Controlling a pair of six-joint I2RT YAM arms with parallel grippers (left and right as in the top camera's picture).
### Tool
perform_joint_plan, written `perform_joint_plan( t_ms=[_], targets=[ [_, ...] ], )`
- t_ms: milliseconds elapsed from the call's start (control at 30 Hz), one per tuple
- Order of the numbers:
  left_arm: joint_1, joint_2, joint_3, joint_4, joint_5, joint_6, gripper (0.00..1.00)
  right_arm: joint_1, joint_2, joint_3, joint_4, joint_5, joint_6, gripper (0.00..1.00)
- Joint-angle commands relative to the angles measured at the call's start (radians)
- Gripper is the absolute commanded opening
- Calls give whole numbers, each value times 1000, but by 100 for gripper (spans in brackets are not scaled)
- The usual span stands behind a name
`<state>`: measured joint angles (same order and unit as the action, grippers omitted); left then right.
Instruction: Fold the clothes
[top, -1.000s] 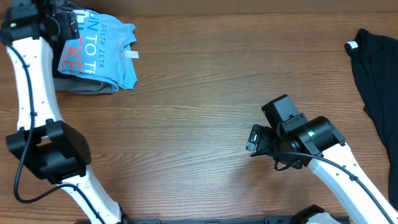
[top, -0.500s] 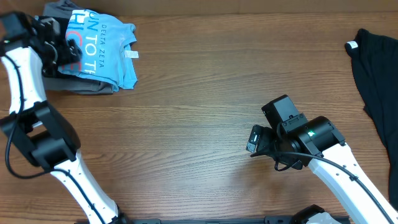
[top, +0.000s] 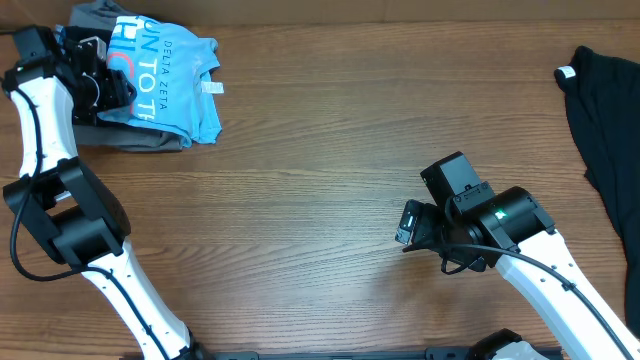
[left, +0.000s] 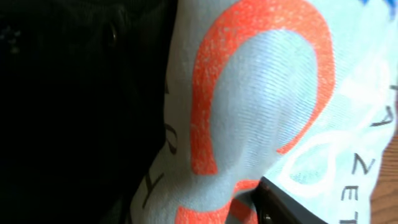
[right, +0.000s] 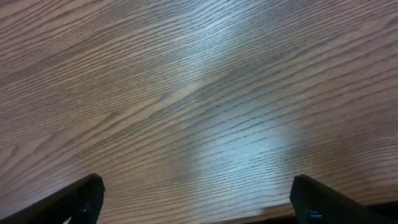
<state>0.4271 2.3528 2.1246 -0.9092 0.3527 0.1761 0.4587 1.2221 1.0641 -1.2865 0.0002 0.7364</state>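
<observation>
A light blue T-shirt (top: 165, 85) with coral-red and white lettering lies crumpled at the table's far left, on top of a grey garment (top: 135, 140). My left gripper (top: 108, 82) is at the shirt's left edge. In the left wrist view a hump of the shirt (left: 261, 112) bulges between the jaws (left: 205, 208). One dark finger (left: 283, 202) presses against it and the other is lost in darkness. A black garment (top: 610, 130) with a white tag (top: 567, 72) lies at the far right. My right gripper (top: 408, 225) (right: 199, 202) hangs open over bare wood.
The wooden table (top: 330, 130) stretches between the two piles. The right arm's body (top: 500, 225) stands at the lower right, and the left arm's base (top: 70, 235) at the lower left.
My left arm has swung down onto the shirt's left edge and its jaws have narrowed on the cloth. The right arm has not moved.
</observation>
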Motion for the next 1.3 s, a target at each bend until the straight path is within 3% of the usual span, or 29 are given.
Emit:
perform_joint_plan(
  t_ms=[0,100,300,667,833,1033,1267],
  targets=[
    [-10,-15,84,-37,30,11,59,-4,-18,18,6,-1,0,100],
    [-10,-16,133,-64,30,10,59,-4,-18,18,9,-1,0,100],
    [-10,-16,156,-90,29,4,49,-4,-18,18,10,-1,0,100],
    [-10,-6,146,-34,-4,29,67,-4,-18,18,-3,-2,0,100],
    [-24,23,146,-28,7,30,62,-4,-18,18,-5,-2,1,100],
    [-51,51,146,-26,8,27,43,-4,-18,18,-6,-20,1,100],
    [-71,58,146,-24,-18,30,54,-4,-18,18,-8,-21,0,100]
  ],
)
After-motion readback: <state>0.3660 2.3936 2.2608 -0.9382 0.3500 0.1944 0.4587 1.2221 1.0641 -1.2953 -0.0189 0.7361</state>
